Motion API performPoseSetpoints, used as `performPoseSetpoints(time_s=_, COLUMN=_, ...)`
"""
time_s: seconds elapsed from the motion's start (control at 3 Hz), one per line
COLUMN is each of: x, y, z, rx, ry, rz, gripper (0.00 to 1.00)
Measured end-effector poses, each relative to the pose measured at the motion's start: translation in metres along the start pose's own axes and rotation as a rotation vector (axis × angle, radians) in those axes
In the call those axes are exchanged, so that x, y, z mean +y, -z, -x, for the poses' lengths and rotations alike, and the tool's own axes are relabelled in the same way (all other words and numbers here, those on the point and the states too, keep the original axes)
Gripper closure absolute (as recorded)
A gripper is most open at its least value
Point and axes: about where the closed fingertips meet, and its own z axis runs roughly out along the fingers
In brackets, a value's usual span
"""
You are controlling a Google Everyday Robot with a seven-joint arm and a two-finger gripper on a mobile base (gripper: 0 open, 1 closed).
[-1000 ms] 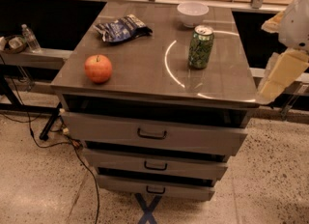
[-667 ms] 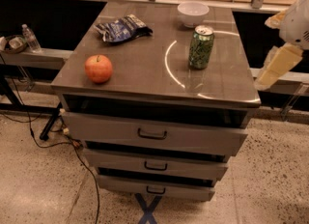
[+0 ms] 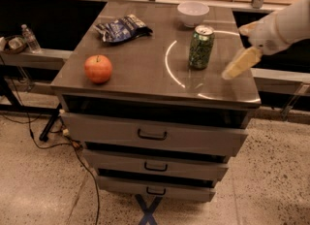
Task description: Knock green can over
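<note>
Steel-topped bench (image 3: 140, 59) with three drawers (image 3: 152, 134) below it fills the middle of the view. The green can (image 3: 201, 47) stands upright on the right half of the bench top, nearer the front than the back, its silver lid up. A thin bright arc of reflected light curves on the steel just to the can's left and front.

A white bowl (image 3: 193, 13) sits behind the can at the far edge, apart from it. A crumpled blue snack bag (image 3: 123, 27) lies at the back left, and a red apple (image 3: 98, 69) rests near the front left corner – well away from the can.

The hand (image 3: 232, 52) hangs over the right edge of the bench, just beside the can on its right and not touching it. It comes in on a white arm (image 3: 288, 25) from the upper right. Its yellowish fingers (image 3: 240, 64) seem to be spread apart – one slants down toward the bench top, the other shows higher up – and nothing is held between them.

Off to the left, a small water bottle (image 3: 30, 37) stands on a low shelf, and a black cable (image 3: 72, 156) trails across the speckled floor.
</note>
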Motion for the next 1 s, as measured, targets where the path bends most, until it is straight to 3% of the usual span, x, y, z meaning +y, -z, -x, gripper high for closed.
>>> performPoseSetpoints(time_s=0.33, x=-0.016, y=-0.048, z=0.027, rx=-0.150, ry=-0.059, rz=0.051, gripper=0.00)
performPoseSetpoints(time_s=0.67, x=-0.013, y=-0.075, z=0.059, rx=-0.240, ry=-0.093, rz=0.113, gripper=0.00)
performPoseSetpoints(time_s=1.0, x=-0.004, y=-0.093, z=0.106, rx=-0.339, ry=-0.104, rz=0.195, gripper=0.00)
